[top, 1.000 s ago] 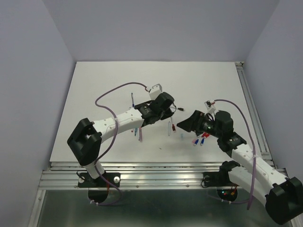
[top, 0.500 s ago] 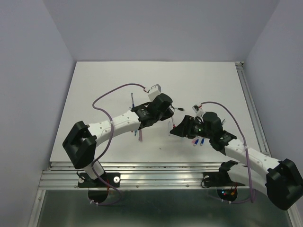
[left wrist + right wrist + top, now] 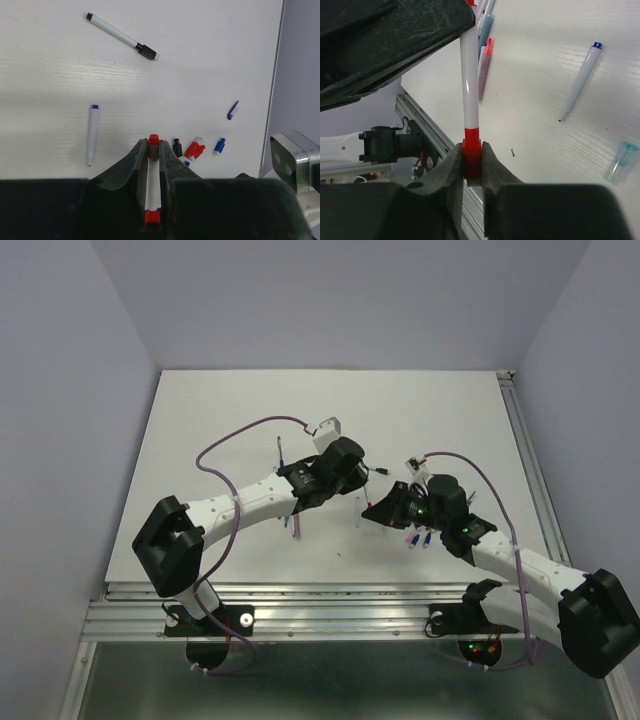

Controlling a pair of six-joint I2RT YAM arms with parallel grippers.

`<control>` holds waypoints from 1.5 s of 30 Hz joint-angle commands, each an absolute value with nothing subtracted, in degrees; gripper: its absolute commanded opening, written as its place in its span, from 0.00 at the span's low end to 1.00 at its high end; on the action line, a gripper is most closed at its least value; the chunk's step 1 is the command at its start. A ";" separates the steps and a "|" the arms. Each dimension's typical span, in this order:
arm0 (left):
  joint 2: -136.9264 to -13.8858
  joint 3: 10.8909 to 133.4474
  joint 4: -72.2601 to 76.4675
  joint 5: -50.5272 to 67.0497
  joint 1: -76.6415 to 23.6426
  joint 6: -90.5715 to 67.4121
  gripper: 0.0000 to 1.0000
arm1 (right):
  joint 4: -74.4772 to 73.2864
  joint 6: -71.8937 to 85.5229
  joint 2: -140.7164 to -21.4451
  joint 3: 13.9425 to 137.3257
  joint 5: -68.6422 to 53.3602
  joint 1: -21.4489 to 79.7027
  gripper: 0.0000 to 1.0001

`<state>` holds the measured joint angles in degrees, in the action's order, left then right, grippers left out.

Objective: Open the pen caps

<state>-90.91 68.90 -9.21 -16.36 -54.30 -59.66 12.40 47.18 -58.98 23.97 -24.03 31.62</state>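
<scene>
**Top view.** The table point(image 3: 250, 410) is matte white. Two arms in white shells with black joints meet near its middle. The left gripper point(image 3: 357, 488) and right gripper point(image 3: 372, 510) stand tip to tip. The pen between them is a thin sliver and hard to make out, and the jaw positions cannot be read from here. The loose caps point(image 3: 420, 538) show as red and blue specks just beside the right wrist.

**Left wrist view.** The black fingers are pressed together on a smooth white pen barrel point(image 3: 152, 185). A red stub projects past the fingertips, and a second red band sits near the lower edge. The gripper body fills the bottom of the frame. Past the fingertips, the loose caps lie clustered: short, blunt plastic in black, red and blue. A black marker point(image 3: 121, 36) lies well apart, and a blue-tipped pen point(image 3: 92, 134) lies to the left.

**Right wrist view.** The scuffed black fingers are clamped on the red cap point(image 3: 471, 137). It is a short glossy sleeve seated flush on the barrel's lower end. The barrel's upper end runs behind the left gripper's dark body. A translucent pale-blue piece point(image 3: 620, 160) lies on the table at the right.
</scene>
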 commanded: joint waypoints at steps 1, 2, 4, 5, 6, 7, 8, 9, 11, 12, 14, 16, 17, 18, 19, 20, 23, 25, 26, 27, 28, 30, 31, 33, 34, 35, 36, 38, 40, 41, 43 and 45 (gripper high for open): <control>-89.38 69.08 -7.82 -18.10 -54.67 -59.06 0.00 | 16.87 47.28 -59.41 27.42 -24.87 32.17 0.09; -89.56 69.34 -7.91 -18.45 -54.67 -58.80 0.00 | 16.79 47.72 -59.41 27.33 -25.48 32.25 0.02; -90.08 70.22 -7.47 -20.81 -54.58 -58.62 0.00 | 17.93 48.16 -59.15 26.46 -28.38 32.26 0.01; -90.70 70.57 -7.38 -22.05 -54.32 -58.54 0.00 | 18.28 48.60 -58.98 26.11 -29.69 32.34 0.01; -91.14 70.92 -6.69 -23.54 -54.14 -58.27 0.00 | 19.33 49.56 -58.89 25.67 -32.40 32.52 0.01; -91.58 71.62 -6.24 -27.38 -53.97 -58.27 0.00 | 19.94 50.18 -58.54 24.53 -34.00 33.13 0.01; -92.89 72.24 -5.98 -29.07 -53.53 -58.27 0.00 | 20.65 50.88 -58.10 23.83 -35.49 33.57 0.01; -93.68 72.86 -5.72 -30.22 -52.22 -58.27 0.00 | 22.31 52.54 -57.75 23.12 -38.90 34.18 0.01; -95.96 74.96 -5.10 -32.34 -50.28 -57.48 0.00 | 23.55 54.39 -56.69 20.93 -41.56 36.99 0.01; -96.67 75.93 -5.18 -32.08 -49.14 -57.13 0.00 | 23.90 55.71 -54.95 20.31 -42.70 38.31 0.01; -98.08 78.30 -4.22 -31.72 -45.97 -55.99 0.00 | 22.94 57.21 -53.18 18.64 -42.45 42.70 0.01; -98.96 80.32 -2.73 -34.61 -44.13 -55.11 0.00 | 22.24 60.37 -50.72 17.15 -41.57 46.03 0.01; -99.75 81.20 -2.72 -35.24 -43.60 -54.76 0.00 | 22.85 61.51 -49.84 16.36 -41.40 46.92 0.01; -100.28 82.95 -2.72 -36.64 -42.72 -54.49 0.00 | 23.37 63.26 -48.44 14.87 -40.53 48.59 0.01; -100.63 83.58 -2.81 -37.43 -42.71 -54.23 0.00 | 23.47 63.89 -47.82 14.42 -40.00 49.39 0.01; -101.50 84.19 -2.81 -37.96 -41.93 -54.05 0.00 | 23.73 64.42 -47.29 13.89 -39.64 50.26 0.01; -102.13 85.43 -2.90 -38.32 -40.17 -53.44 0.00 | 24.52 65.74 -45.97 12.92 -37.62 52.99 0.01; -102.30 85.43 -3.16 -37.63 -39.20 -52.82 0.00 | 24.52 65.83 -45.71 12.75 -36.48 54.05 0.01; -102.04 85.26 -3.34 -37.27 -38.76 -52.82 0.00 | 24.09 65.57 -45.79 12.66 -36.13 53.97 0.01; -101.17 84.73 -3.51 -36.57 -38.06 -52.47 0.00 | 20.34 64.52 -45.70 12.92 -33.51 54.05 0.01; -100.38 82.99 -3.52 -35.43 -37.97 -52.12 0.00 | 17.52 63.38 -45.88 14.57 -31.75 53.97 0.01; -97.57 80.61 -3.43 -34.72 -37.88 -51.16 0.00 | 13.03 60.13 -46.49 16.16 -28.13 53.96 0.01; -96.43 78.16 -3.08 -32.45 -37.88 -49.06 0.00 | 11.62 59.33 -46.93 16.69 -27.60 53.88 0.01; -93.36 75.86 -3.86 -29.81 -37.97 -47.64 0.00 | 8.99 57.32 -47.55 18.45 -24.37 53.96 0.01; -92.47 73.59 -4.30 -25.97 -37.97 -46.42 0.00 | 7.31 56.52 -47.72 19.15 -22.69 53.96 0.01; -90.63 72.52 -4.65 -23.84 -37.88 -45.88 0.00 | 5.47 55.82 -47.90 20.20 -20.67 53.88 0.01; -89.75 71.38 -4.83 -21.56 -37.88 -45.53 0.06 | 4.06 54.33 -48.16 21.69 -17.44 53.88 0.01; -86.85 67.43 -4.83 -15.66 -37.97 -45.70 0.31 | 2.11 53.44 -48.69 23.02 -14.25 53.88 0.01; -84.82 63.31 -3.96 -12.50 -38.06 -46.32 0.54 | 2.11 52.30 -49.57 24.60 -10.38 53.88 0.01; -83.86 61.80 -3.26 -10.04 -38.49 -46.67 0.61 | 2.37 51.86 -50.01 25.04 -9.24 53.96 0.01; -81.04 57.77 -1.06 -7.48 -39.11 -47.81 0.75 | 4.21 50.89 -51.15 26.36 -6.86 53.96 0.01; -78.67 55.47 -0.26 -2.83 -39.99 -49.03 0.80 | 5.44 49.84 -52.20 27.59 -5.02 53.79 0.01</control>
